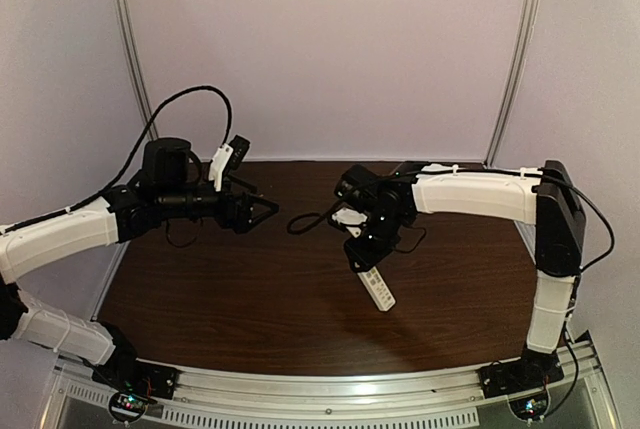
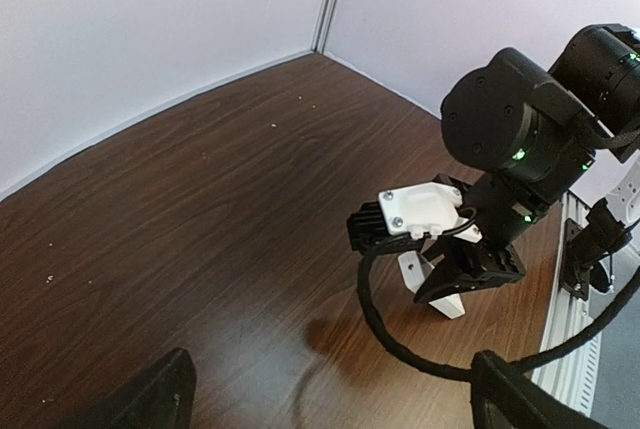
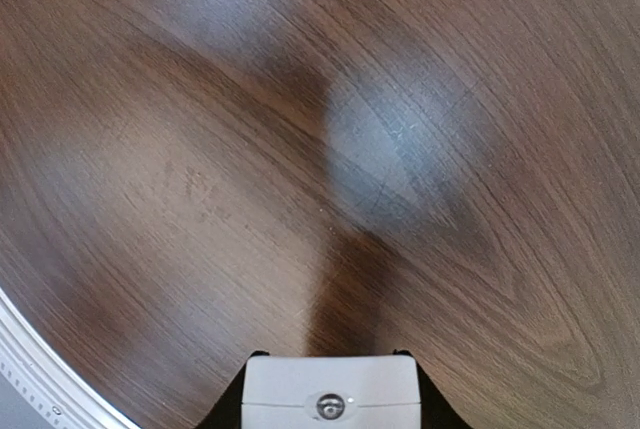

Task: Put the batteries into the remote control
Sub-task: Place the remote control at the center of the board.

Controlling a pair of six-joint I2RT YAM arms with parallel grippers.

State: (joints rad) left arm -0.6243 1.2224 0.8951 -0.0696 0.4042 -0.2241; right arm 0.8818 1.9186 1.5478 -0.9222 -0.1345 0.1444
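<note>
The right end effector [image 1: 365, 257] is clamped on the top end of the white remote control [image 1: 380, 291], which is held tilted over the brown worktop [image 1: 250, 299]. The left end effector [image 1: 266, 211] is spread wide apart and kept well away from the remote control.

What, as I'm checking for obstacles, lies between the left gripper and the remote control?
Top view: between the left gripper and the remote control lies bare table, crossed by a black cable loop.

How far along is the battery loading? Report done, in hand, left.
Done: the right gripper has the remote control clamped, tilted over the table. In hand: nothing more; the left gripper hangs open and empty. Left: no batteries show in any view, so loading looks undone.
</note>
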